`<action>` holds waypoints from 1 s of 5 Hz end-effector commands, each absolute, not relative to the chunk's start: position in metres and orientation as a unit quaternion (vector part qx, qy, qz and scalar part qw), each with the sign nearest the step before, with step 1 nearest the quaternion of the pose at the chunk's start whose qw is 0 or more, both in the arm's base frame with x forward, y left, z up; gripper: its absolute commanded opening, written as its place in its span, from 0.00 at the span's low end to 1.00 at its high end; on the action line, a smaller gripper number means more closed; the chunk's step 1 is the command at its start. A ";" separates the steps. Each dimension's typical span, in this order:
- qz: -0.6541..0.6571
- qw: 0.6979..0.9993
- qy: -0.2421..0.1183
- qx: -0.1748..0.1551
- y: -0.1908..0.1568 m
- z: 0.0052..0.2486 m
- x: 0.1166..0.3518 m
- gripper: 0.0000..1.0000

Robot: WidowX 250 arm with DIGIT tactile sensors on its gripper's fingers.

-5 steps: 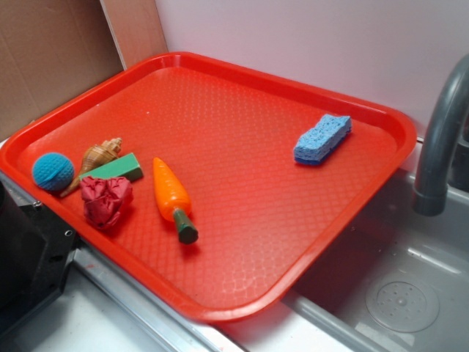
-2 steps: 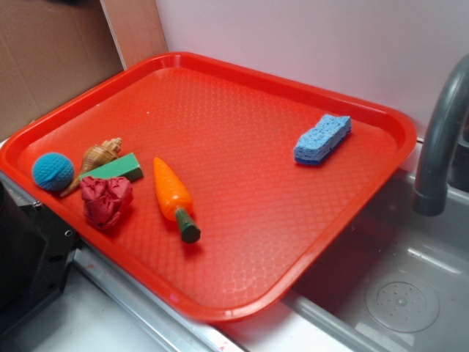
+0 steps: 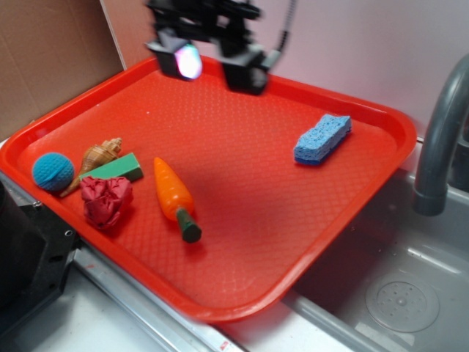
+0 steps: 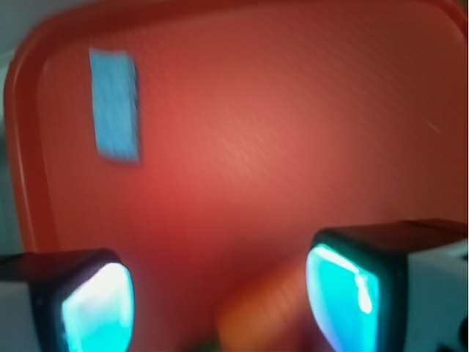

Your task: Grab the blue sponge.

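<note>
Sponge: we see the blue sponge (image 3: 322,138) untouched at 2 o'clock on the red tray (image 3: 242,293).
Fingers: the fingers (image 3: 245,75) are spread, empty, at 12 o'clock.
Left: approach, descend, grasp.

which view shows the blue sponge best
The exterior view: the blue sponge is sharp, showing its porous top and darker lower layer near the tray's far right corner. The wrist view shows it only as a blurred blue rectangle.
</note>
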State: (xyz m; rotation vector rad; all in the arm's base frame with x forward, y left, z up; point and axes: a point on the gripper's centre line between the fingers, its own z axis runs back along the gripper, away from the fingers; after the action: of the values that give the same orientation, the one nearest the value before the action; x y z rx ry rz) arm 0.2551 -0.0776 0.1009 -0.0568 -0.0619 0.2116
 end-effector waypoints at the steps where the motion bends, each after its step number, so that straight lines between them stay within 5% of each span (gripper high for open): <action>1: 0.086 0.995 -0.053 -0.019 -0.106 0.076 0.299 1.00; 3: 0.084 0.996 -0.002 -0.031 -0.115 0.042 0.302 1.00; 4: 0.079 0.997 0.013 -0.020 -0.115 0.042 0.301 0.66; 5: 0.063 0.998 0.009 -0.030 -0.115 0.054 0.305 0.00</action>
State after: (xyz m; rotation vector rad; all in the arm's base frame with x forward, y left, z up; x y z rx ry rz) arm 0.2907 -0.1165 0.0341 -0.0284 0.0910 0.1113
